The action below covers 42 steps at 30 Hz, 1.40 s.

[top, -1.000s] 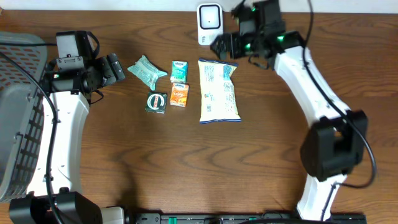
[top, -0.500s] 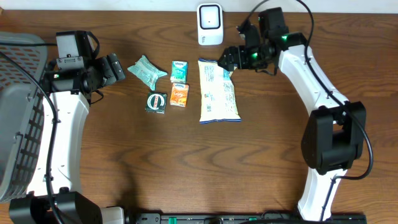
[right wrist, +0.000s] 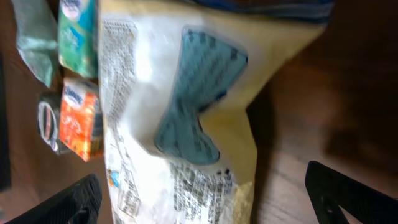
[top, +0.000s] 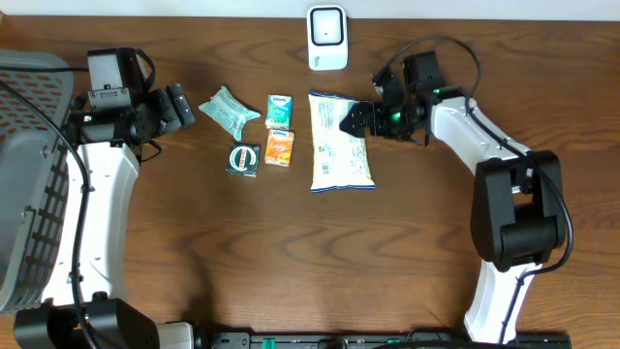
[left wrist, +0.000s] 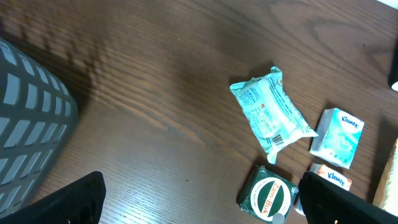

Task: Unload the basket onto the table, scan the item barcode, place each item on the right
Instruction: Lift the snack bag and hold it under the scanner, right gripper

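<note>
The right gripper [top: 351, 117], positioned over the snack bag's [top: 341, 155] upper part, and the left gripper [top: 182, 105] are found spread.

A crumpled teal wipes packet [top: 229, 108] lay just ahead of the left gripper [top: 184, 105], closer to it than anything else, set at a slant with its printed label facing up. Further out from that gripper sat a small pale-blue Kleenex pack [top: 279, 111], with an orange Kleenex pack [top: 280, 147] just beside it. A dark green Zam-Buk tin [top: 243, 159] sat beside the orange pack on the side facing the left gripper. All four lay between the two grippers, apart from the right gripper [top: 351, 118]. A grey slotted basket [top: 29, 194] stood behind the left gripper. Everything sat on a dark wooden table [top: 291, 262].
</note>
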Each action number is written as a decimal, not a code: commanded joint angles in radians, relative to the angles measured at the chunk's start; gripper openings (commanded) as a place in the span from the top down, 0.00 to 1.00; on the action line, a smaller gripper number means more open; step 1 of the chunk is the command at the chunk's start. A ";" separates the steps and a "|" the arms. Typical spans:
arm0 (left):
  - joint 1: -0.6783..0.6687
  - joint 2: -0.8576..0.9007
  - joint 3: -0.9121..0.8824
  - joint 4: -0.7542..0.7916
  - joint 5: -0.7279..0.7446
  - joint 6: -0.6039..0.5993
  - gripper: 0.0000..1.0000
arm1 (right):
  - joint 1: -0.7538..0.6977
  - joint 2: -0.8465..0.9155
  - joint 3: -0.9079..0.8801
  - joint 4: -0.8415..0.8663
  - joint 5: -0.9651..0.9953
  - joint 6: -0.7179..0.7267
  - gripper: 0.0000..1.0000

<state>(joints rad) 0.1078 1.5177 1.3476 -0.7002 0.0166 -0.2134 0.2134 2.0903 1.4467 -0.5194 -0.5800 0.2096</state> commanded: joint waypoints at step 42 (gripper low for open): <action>0.003 0.006 -0.005 -0.003 -0.006 -0.008 0.02 | 0.056 -0.183 -0.130 0.122 -0.011 -0.028 0.99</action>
<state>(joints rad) 0.1078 1.5177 1.3476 -0.7002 0.0166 -0.2134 0.3023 1.9965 1.3197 -0.4061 -0.5159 0.2218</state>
